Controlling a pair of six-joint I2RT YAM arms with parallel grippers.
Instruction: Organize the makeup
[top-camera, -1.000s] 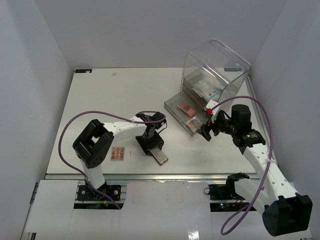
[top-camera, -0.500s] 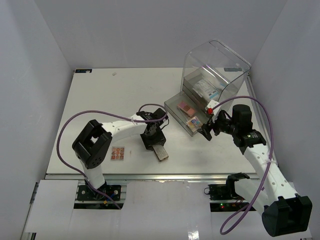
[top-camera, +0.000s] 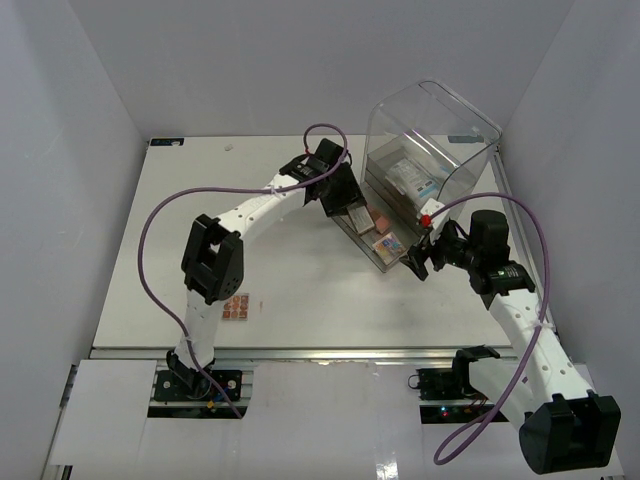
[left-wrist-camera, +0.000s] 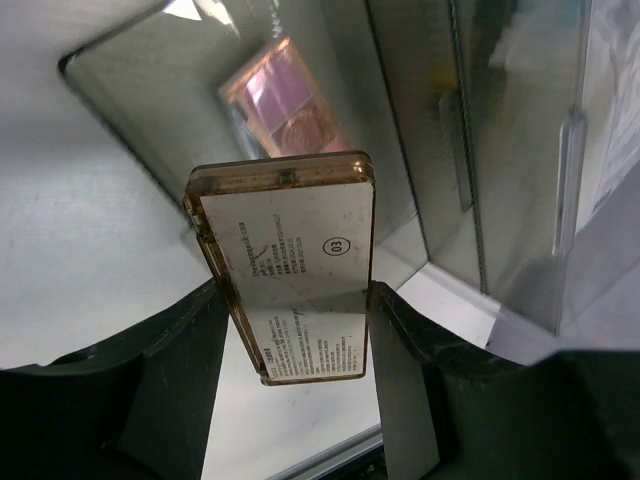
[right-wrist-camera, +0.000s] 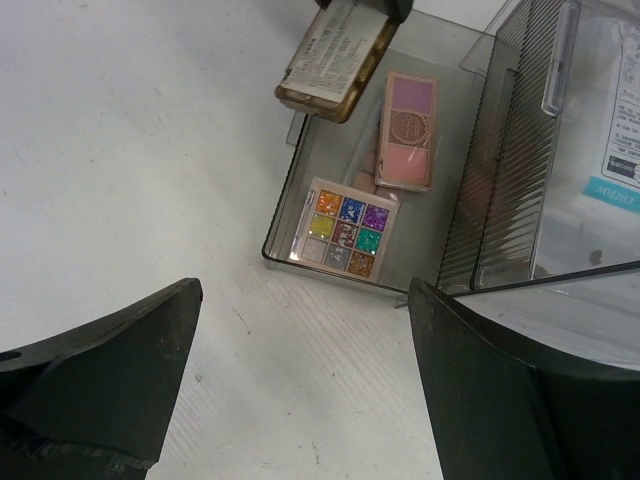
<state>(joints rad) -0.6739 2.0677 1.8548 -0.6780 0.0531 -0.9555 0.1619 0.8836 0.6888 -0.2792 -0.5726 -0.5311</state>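
Observation:
My left gripper (top-camera: 348, 207) (left-wrist-camera: 300, 340) is shut on a long gold-rimmed compact (left-wrist-camera: 285, 265) with a white printed label, held tilted over the far end of the pulled-out clear drawer (top-camera: 362, 243). The compact also shows in the right wrist view (right-wrist-camera: 335, 60). In the drawer lie a pink eyeshadow palette (right-wrist-camera: 408, 130) (left-wrist-camera: 285, 95) and a multicolour glitter palette (right-wrist-camera: 343, 228). My right gripper (top-camera: 418, 258) (right-wrist-camera: 300, 370) is open and empty above the table, just in front of the drawer's near end. No lipstick tubes are in view.
The tall clear acrylic box (top-camera: 430, 140) stands at the back right, with a white packet with blue print (right-wrist-camera: 625, 120) inside. A small pink palette (top-camera: 236, 306) lies on the table by the left arm's base. White walls enclose the table.

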